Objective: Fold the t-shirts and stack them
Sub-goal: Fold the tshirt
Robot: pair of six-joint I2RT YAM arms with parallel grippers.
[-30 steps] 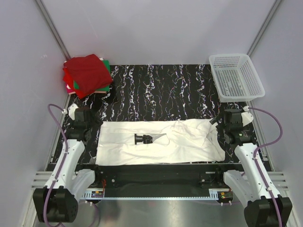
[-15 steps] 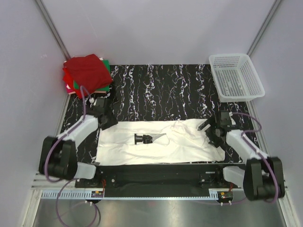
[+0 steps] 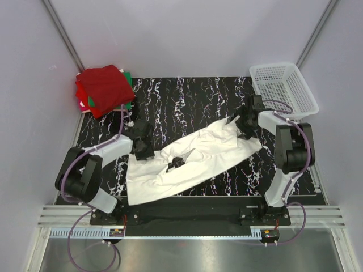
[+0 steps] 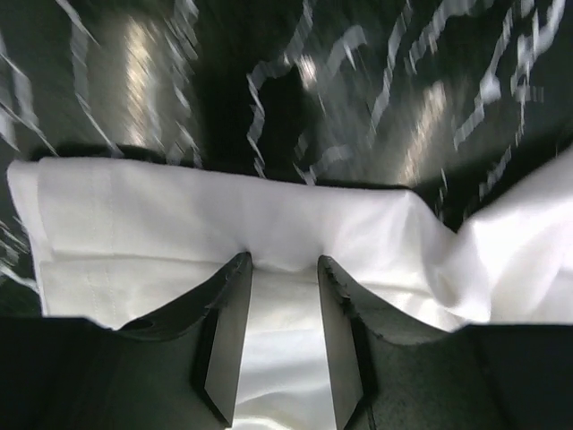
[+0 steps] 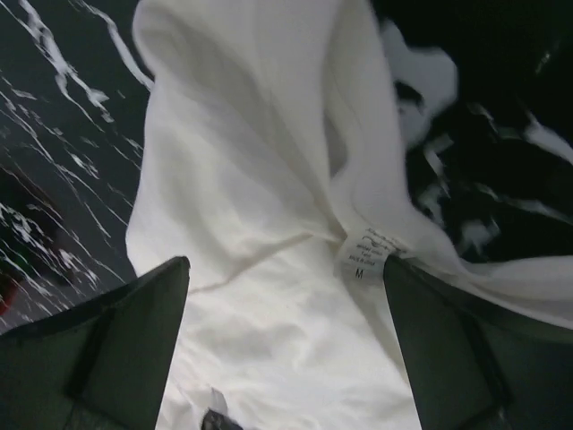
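Observation:
A white t-shirt (image 3: 210, 156) lies crumpled on a slant across the black marbled table (image 3: 187, 96), its right end farther from me. My left gripper (image 3: 142, 148) sits at the shirt's far left edge. In the left wrist view its fingers (image 4: 285, 260) stand partly apart with white cloth (image 4: 161, 215) filling the gap. My right gripper (image 3: 241, 122) hovers over the collar end, its jaws wide open (image 5: 286, 264) above the cloth (image 5: 251, 161) and the neck label (image 5: 369, 255). The folded red and green t-shirts (image 3: 105, 89) are stacked at the far left corner.
A white mesh basket (image 3: 283, 90) stands at the far right corner, close behind my right arm. A small dark mark (image 3: 176, 163) shows on the shirt's middle. Grey walls close in the table on three sides.
The white shirt has swung from lying straight along the near edge to a slant, its right end moving away. Both arms have reached farther out. The left jaws have narrowed.

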